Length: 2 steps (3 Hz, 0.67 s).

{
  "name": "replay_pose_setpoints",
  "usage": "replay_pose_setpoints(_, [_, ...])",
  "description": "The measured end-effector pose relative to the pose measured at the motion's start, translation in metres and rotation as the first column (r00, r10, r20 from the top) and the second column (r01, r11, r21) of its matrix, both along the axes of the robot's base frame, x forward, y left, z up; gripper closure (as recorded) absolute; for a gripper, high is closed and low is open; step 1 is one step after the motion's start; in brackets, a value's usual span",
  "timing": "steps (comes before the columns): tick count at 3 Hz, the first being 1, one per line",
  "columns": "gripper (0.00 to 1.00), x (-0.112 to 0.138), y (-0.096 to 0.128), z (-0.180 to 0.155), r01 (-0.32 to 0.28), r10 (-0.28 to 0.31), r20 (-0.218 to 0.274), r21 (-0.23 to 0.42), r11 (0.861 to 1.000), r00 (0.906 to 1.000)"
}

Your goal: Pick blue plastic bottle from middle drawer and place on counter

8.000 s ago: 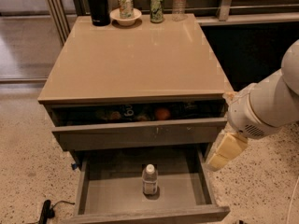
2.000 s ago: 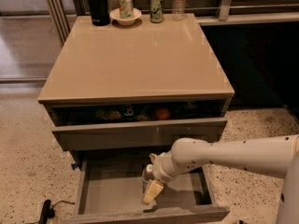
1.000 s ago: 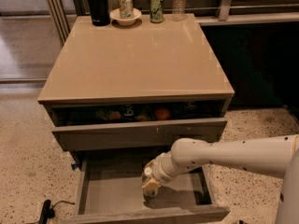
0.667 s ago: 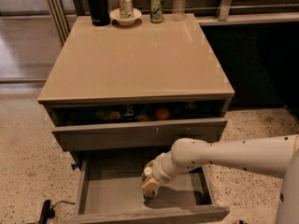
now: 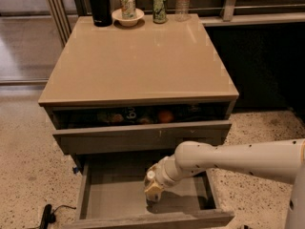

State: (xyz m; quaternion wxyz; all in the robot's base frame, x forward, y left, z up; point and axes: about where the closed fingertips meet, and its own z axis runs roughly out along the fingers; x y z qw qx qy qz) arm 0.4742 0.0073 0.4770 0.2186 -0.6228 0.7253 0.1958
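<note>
The middle drawer [image 5: 112, 197] is pulled open at the bottom of the view. The blue plastic bottle [image 5: 150, 175] stands upright on its grey floor, right of centre; only its white cap and a little of its body show. My gripper [image 5: 153, 191] reaches in from the right on a white arm and is shut on the bottle's body, with the bottle still down inside the drawer. The glossy tan counter [image 5: 138, 56] lies above, its front and middle bare.
The drawer above [image 5: 143, 136] is partly open, with an orange [image 5: 165, 116] and cans inside, and overhangs the back of the middle drawer. At the counter's far edge stand a black flask [image 5: 99, 4], a bowl with a can [image 5: 127, 13], another can [image 5: 159, 7] and a ribbed clear bottle [image 5: 182, 1]. A black cable [image 5: 46, 214] lies on the floor at the left.
Eight seconds ago the arm hung to the right of the drawers; it has since reached into the middle drawer and drawn in round the bottle. Over the last second nothing has visibly moved.
</note>
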Motion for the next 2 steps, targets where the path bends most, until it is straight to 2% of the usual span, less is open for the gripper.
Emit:
replay_pose_setpoints(1, [1.00, -0.004, -0.001, 0.019, 0.001, -0.001, 0.003, 0.001, 1.000, 1.0000])
replay_pose_setpoints(2, [1.00, -0.007, -0.003, 0.068, 0.009, -0.009, 0.010, -0.004, 1.000, 0.9999])
